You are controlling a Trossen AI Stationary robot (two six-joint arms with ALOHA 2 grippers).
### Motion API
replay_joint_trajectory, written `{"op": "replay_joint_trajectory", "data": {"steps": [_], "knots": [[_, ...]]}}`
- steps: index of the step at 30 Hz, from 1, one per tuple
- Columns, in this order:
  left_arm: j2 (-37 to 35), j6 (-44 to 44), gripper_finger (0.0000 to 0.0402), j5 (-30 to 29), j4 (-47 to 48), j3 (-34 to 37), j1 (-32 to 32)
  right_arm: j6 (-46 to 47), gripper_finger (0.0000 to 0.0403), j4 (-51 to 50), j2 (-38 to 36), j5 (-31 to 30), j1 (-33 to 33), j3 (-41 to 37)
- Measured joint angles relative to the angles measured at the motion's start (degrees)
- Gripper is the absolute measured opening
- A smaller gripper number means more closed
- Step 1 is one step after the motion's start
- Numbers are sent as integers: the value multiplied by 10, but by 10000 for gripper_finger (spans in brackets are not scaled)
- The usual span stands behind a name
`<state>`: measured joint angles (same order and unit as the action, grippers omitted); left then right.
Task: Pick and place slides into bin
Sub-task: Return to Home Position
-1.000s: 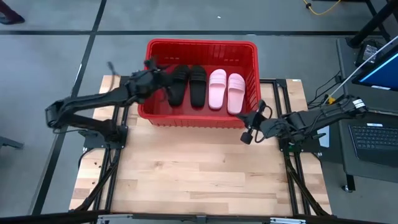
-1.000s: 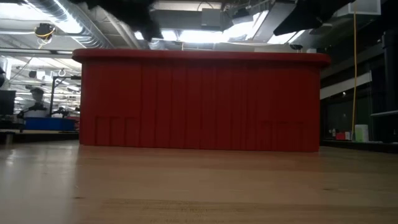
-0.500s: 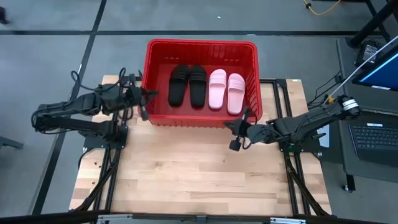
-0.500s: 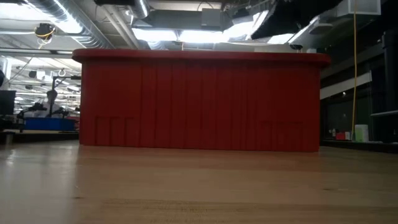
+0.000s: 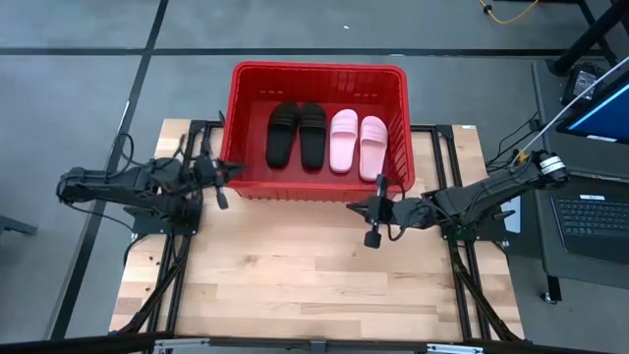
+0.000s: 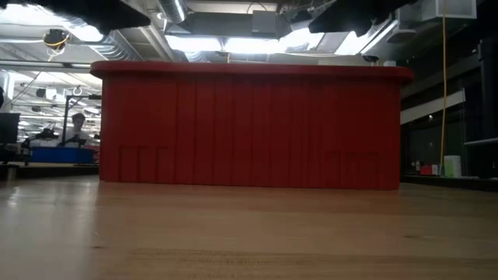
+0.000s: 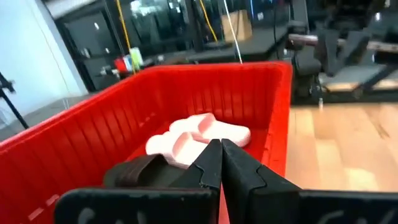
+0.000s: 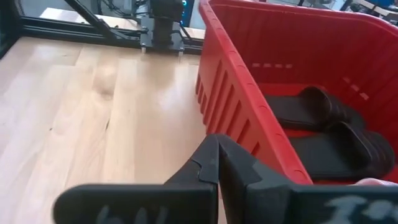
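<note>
The red bin (image 5: 319,69) stands at the table's far middle. In it two black slides (image 5: 297,135) and two pink slides (image 5: 358,144) lie side by side, soles down on its floor. My left gripper (image 5: 232,168) is shut with its fingertips over the bin's left wall and points across it; its wrist view looks over that wall at the pink slides (image 7: 199,134). Before the bin's near wall, toward its right end, my right gripper (image 5: 356,208) is shut and holds nothing. The right wrist view shows the black slides (image 8: 329,134) inside the bin.
Bare wooden table (image 5: 314,285) spreads in front of the bin. In the low view the bin's near wall (image 6: 249,128) fills the middle. A laptop (image 5: 595,221) sits off the table's right edge. A person (image 6: 76,124) shows far off in the room.
My left gripper has drawn back from over the left black slide to the bin's left wall, toward the table's near edge. That slide now lies straight beside the other black one. My right gripper has moved toward the table's left edge along the bin's near wall.
</note>
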<state>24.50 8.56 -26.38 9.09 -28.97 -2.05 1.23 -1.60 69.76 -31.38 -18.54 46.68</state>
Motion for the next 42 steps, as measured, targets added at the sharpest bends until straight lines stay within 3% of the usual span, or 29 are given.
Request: {"op": "replay_joint_trajectory", "data": {"steps": [8, 18, 23, 27, 32, 38, 42], "knots": [[-145, 20, 1, -5, -28, 87, -1, -2, 5, 0, 0, 0, -12, 0], [-244, 17, 1, 18, -52, 187, -1, 27, 5, 15, 0, 0, -12, -3], [-242, 10, 1, 76, -70, 215, -1, 28, 5, 123, 3, 6, -12, -60], [-245, -1, 2, 85, -93, 230, -1, 9, 5, 185, 3, 16, -12, -95], [-245, -1, 1, 88, -142, 255, -1, -3, 5, 191, 2, 16, -12, -96], [-245, 17, 1, 149, -200, 284, -1, -3, 5, 192, 2, 16, -12, -96], [-245, 26, 2, 149, -199, 284, -1, -3, 5, 192, 2, 16, -12, -96]]}}
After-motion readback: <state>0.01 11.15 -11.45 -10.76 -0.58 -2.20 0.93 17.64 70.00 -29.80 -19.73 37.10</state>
